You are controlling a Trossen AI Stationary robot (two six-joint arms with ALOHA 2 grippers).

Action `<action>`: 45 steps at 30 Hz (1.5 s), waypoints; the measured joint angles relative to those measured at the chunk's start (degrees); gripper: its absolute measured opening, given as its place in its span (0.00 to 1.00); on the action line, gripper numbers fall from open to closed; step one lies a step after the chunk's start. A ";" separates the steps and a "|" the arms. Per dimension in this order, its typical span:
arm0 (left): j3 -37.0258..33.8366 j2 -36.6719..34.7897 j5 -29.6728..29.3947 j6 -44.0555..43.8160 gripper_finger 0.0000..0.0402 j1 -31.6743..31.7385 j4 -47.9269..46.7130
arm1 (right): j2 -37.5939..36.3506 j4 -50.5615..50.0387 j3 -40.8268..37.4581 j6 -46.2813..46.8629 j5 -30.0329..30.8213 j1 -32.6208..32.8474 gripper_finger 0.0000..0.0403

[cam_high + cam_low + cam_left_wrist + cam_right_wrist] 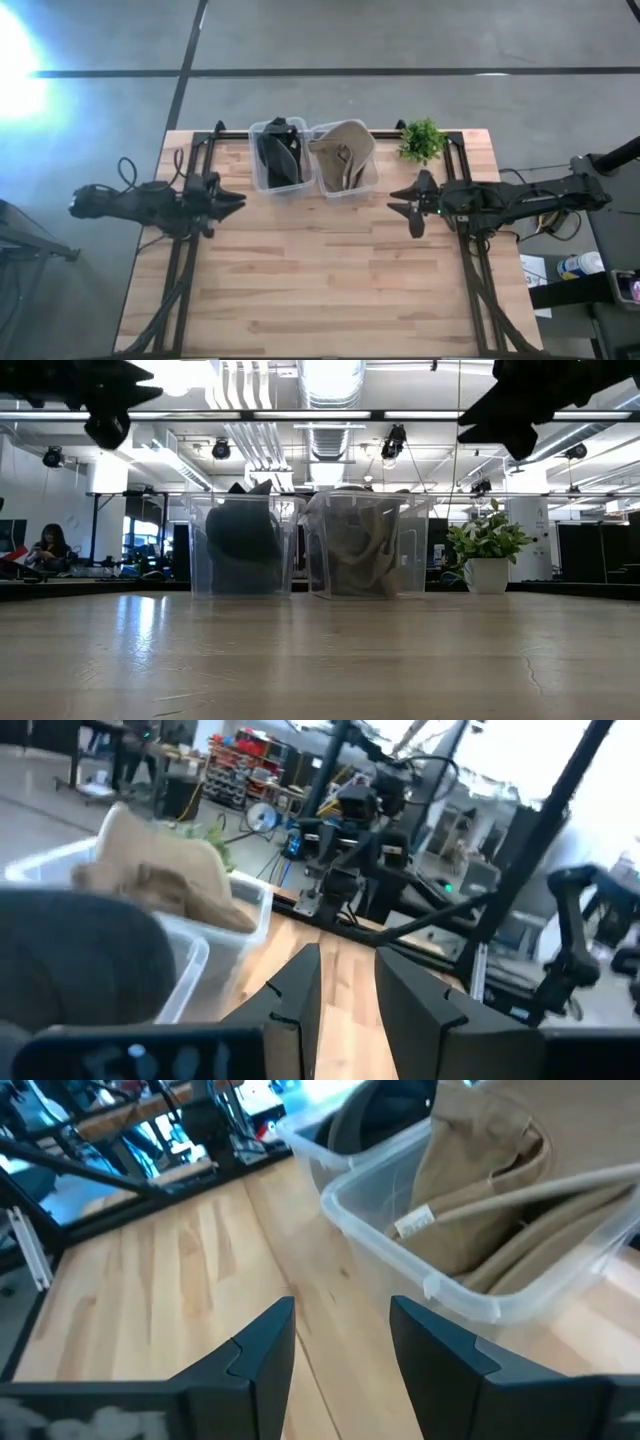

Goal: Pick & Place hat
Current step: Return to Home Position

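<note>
A black hat (277,156) sits in the left clear bin (258,182), and a tan hat (343,152) sits in the right clear bin (371,182); both bins stand at the table's far edge. In the low view the black hat (243,545) and tan hat (362,545) fill their bins. My left gripper (236,202) hovers open above the table, left of the bins. My right gripper (400,200) hovers open, right of the bins. The right wrist view shows the tan hat (480,1190) in its bin; the left wrist view shows the tan hat (160,880) and the black hat (80,955).
A small potted plant (421,140) stands at the far right of the table, beside the tan hat's bin. The wooden tabletop (320,280) stretches bare toward the near edge. Black frame rails (180,260) run along both sides of the table.
</note>
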 joint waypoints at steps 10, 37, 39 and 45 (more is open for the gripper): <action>-4.95 -2.54 3.31 -10.50 0.23 0.03 6.55 | 2.73 0.08 -2.06 0.02 -0.03 0.00 0.41; -19.10 -14.53 13.15 14.43 0.23 13.26 7.40 | 8.33 0.18 -2.73 0.02 -0.03 -0.02 0.39; -19.04 -14.60 13.90 13.79 0.23 14.11 6.89 | 8.48 0.03 -2.72 0.02 -0.03 -0.02 0.38; -19.06 -14.60 14.11 16.47 0.23 14.08 6.84 | 8.79 0.11 -2.71 0.02 -0.03 -0.01 0.40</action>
